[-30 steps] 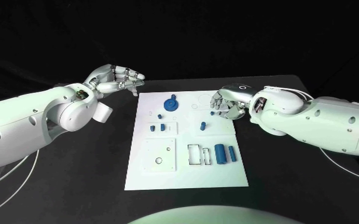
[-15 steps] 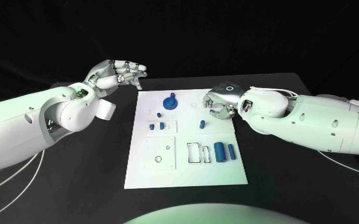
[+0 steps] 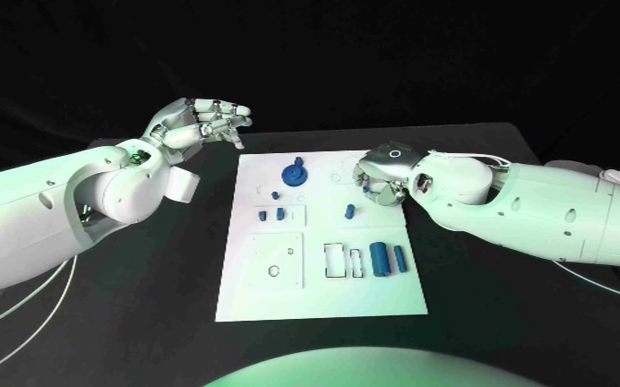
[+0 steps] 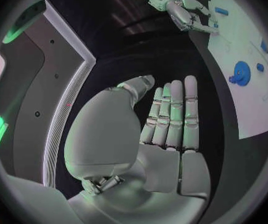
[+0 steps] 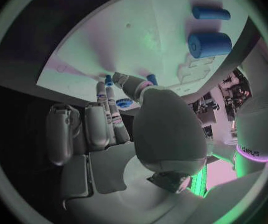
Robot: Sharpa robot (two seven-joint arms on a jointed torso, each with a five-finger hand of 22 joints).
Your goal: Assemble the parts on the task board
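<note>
The white task board [image 3: 323, 284] lies in the middle of the black table. On it are a blue gear [image 3: 295, 176], small blue pegs [image 3: 271, 216], a single peg [image 3: 348, 212], a thick blue cylinder [image 3: 380, 259] and a thin one [image 3: 402, 261]. My right hand [image 3: 382, 181] hovers over the board's far right part, fingers pointing down just beyond the single peg [image 5: 151, 78], holding nothing. The thick cylinder [image 5: 210, 44] also shows in the right wrist view. My left hand [image 3: 201, 123] is raised off the board's far left corner, fingers [image 4: 171, 114] stretched out and empty.
Rectangular recesses [image 3: 344, 259] lie beside the cylinders, and a square plate with a small hole [image 3: 274, 263] sits on the board's near left. Black tabletop [image 3: 129, 315] surrounds the board. The left wrist view catches my right hand [image 4: 183, 12] over the board [image 4: 252, 104].
My right hand has turned its back upward and shifted slightly left over the board. My left hand has risen a little and moved away from the board.
</note>
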